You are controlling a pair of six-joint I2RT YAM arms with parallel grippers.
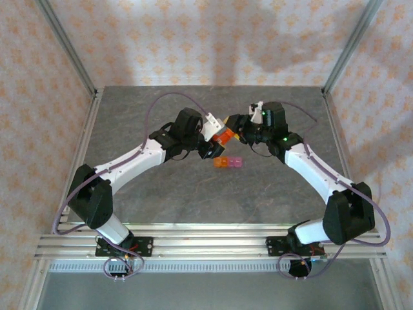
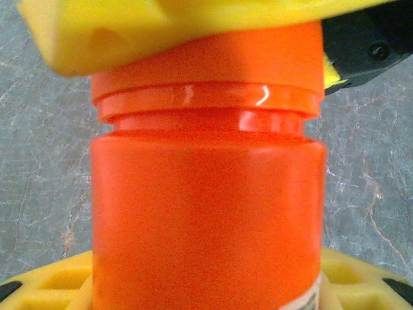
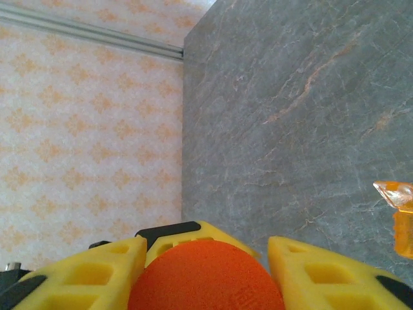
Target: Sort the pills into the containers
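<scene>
1. Spanning the workspace under everything else, the grey stone-patterned table (image 1: pixel 161 200) carries nothing loose around the bottle that I can make out as a pill.
2. Both arms reach inward and meet at the bottle, which they hold up off the table between them.
3. The left gripper (image 1: pixel 208 145) comes at the bottle from its left side and is clamped around the body. In the left wrist view its yellow fingers (image 2: pixel 48 284) flank the base of the bottle.
4. The right gripper (image 1: pixel 244 126) comes from the bottle's right side, its fingers (image 3: pixel 84 274) pressed on either side of the lid, so it reads as grasping the cap.
5. The orange pill bottle (image 2: pixel 206 213) is tilted between the two grippers, and it is too opaque to show its contents.
6. The containers (image 1: pixel 229 162), a short strip of joined cells running orange to pink, lie flat on the table just below the bottle, towards the arm bases. Neither gripper touches them.
7. The orange cap (image 2: pixel 213 64) sits on the bottle's neck, apparently not yet off.
8. Progress, as a judgement: this looks like the opening step. No pill is visible in any cell, though the cells are too small to be sure. Uncapping, pouring and all the sorting are left.
</scene>
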